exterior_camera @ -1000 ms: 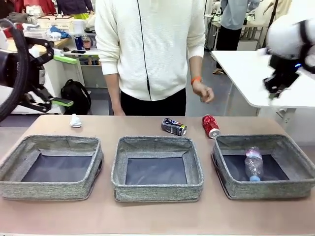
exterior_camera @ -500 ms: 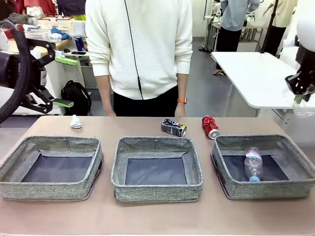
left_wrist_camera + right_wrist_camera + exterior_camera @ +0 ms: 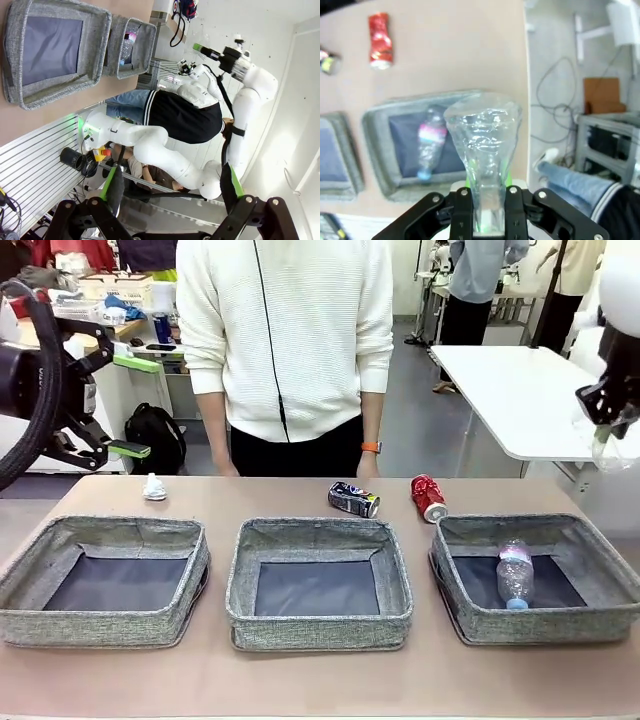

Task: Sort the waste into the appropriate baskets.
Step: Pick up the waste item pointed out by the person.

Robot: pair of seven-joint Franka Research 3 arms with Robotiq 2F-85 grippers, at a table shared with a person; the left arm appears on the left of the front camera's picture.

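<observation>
A robot's right hand [image 3: 607,405] is clamped shut on a crumpled clear plastic cup [image 3: 606,445], holding it in the air above and a little to the right of the right-hand grey woven fabric basket [image 3: 535,628]. A clear plastic bottle [image 3: 515,575] already lies inside that basket. A dented red can [image 3: 428,497] lies on the brown worktop [image 3: 320,680] just behind the basket's far left corner, with a dark blue-black can [image 3: 353,499] near it, farther left. Two matching baskets [image 3: 320,625] stand in a row to the left of the landmark basket. A small white tissue wad [image 3: 153,487] sits well to the left, behind the farthest one. The left hand [image 3: 125,405] hangs raised far to the left, jaws spread wide, holding nothing.

The cup is being lifted. The next move likely calls for shifting it over a basket, lowering it and releasing it low.
</observation>
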